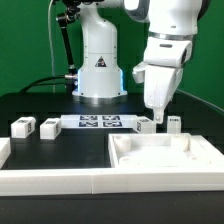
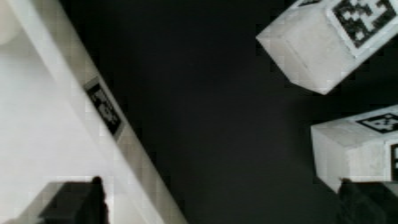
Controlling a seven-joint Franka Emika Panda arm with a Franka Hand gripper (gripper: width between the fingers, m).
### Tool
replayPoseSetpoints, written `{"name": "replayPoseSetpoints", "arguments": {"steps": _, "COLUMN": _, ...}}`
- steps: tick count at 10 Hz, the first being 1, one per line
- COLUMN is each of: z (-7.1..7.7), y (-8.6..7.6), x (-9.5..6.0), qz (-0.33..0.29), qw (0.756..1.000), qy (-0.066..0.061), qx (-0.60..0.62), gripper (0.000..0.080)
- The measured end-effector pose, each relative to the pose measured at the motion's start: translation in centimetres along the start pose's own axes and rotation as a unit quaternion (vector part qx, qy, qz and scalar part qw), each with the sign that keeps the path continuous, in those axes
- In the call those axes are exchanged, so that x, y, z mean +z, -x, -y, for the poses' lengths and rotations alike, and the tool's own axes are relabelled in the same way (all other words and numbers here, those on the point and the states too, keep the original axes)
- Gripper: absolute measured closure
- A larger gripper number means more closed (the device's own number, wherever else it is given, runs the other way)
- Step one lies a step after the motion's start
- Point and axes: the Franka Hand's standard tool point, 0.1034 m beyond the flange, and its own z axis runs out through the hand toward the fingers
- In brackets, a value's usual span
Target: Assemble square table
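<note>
From here the table (image 1: 50,108) is matt black. The square tabletop (image 1: 165,155) is plain white. The block legs (image 1: 22,127) are white too, each with a black-and-white tag. The marker board (image 1: 98,122) carries similar tags on white. The border wall (image 1: 55,180) is white and the backdrop (image 1: 30,40) is green.

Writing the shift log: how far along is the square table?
Done: nothing yet; the tabletop lies with no leg fitted. In hand: nothing; the open end effector hovers by the legs at the exterior view's right. Left: fitting all four, including the legs at the exterior view's left.
</note>
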Motion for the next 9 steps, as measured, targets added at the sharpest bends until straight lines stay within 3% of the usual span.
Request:
{"name": "replayPoseSetpoints", "arguments": {"steps": 3, "z": 1.8, "y": -0.9, "x": 0.1, "qz": 0.001, "qw": 0.979, "qy": -0.003, "qx": 0.204, "gripper": 0.015}}
{"name": "replayPoseSetpoints", "arguments": {"steps": 5, "z": 2.0, "y": -1.0, "x": 0.2, "qz": 0.0, "qw": 0.965, "qy": -0.009, "qx": 0.26, "gripper": 0.015}}
{"name": "replayPoseSetpoints", "arguments": {"steps": 8, "z": 2.4, "y": -1.3, "x": 0.2, "qz": -0.002, "qw": 0.928, "qy": -0.022, "qx": 0.371, "gripper": 0.015}}
{"name": "replayPoseSetpoints", "arguments": {"steps": 9, "z": 2.7, "y": -1.5, "x": 0.2, "qz": -0.003, "qw": 0.902, "qy": -0.032, "qx": 0.43, "gripper": 0.015}}
